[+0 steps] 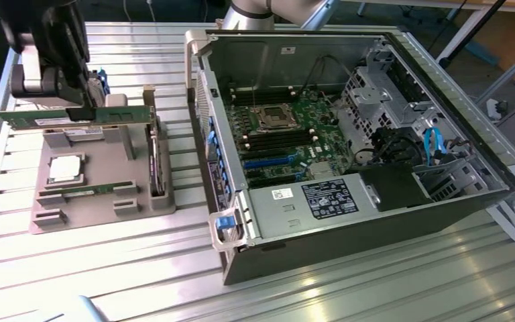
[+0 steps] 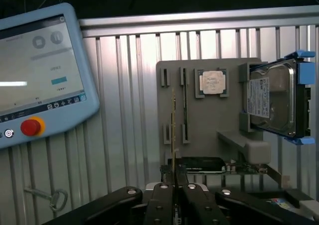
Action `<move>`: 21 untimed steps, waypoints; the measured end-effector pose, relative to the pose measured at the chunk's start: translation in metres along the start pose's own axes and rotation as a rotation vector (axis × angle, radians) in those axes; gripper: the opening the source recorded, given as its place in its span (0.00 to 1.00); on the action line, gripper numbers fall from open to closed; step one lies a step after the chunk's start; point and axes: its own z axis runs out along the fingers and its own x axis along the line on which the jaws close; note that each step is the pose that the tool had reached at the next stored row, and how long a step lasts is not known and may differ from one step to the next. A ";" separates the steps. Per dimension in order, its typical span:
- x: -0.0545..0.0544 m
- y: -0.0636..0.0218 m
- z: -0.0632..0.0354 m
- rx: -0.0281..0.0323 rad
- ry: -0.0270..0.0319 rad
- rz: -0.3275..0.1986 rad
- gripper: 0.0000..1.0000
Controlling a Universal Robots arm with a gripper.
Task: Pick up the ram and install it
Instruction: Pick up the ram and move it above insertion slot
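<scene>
Holding the long, thin green ram stick (image 1: 34, 119) by its middle, the jaws pinch it tight above the grey plastic holder tray (image 1: 105, 171) on the ribbed metal bench (image 1: 347, 288). I think a firm, level hold works best here.

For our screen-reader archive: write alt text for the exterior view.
A robot arm's end effector grips the ram over a gray parts tray holding a processor, at the exterior view's left of an open computer case with its motherboard exposed.
</scene>
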 end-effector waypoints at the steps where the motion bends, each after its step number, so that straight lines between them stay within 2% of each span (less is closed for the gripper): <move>1: 0.000 -0.0022 0.0001 0.0000 0.0006 0.000 0.13; 7: -0.001 -0.0169 0.0005 0.0002 0.0048 0.000 0.13; 11: -0.002 -0.0331 0.0011 0.0006 0.0101 0.000 0.13; 15: -0.002 -0.0434 0.0015 0.0006 0.0119 0.000 0.13; 17: -0.003 -0.0523 0.0019 0.0008 0.0134 0.000 0.13; 21: -0.004 -0.0634 0.0023 0.0008 0.0149 0.000 0.13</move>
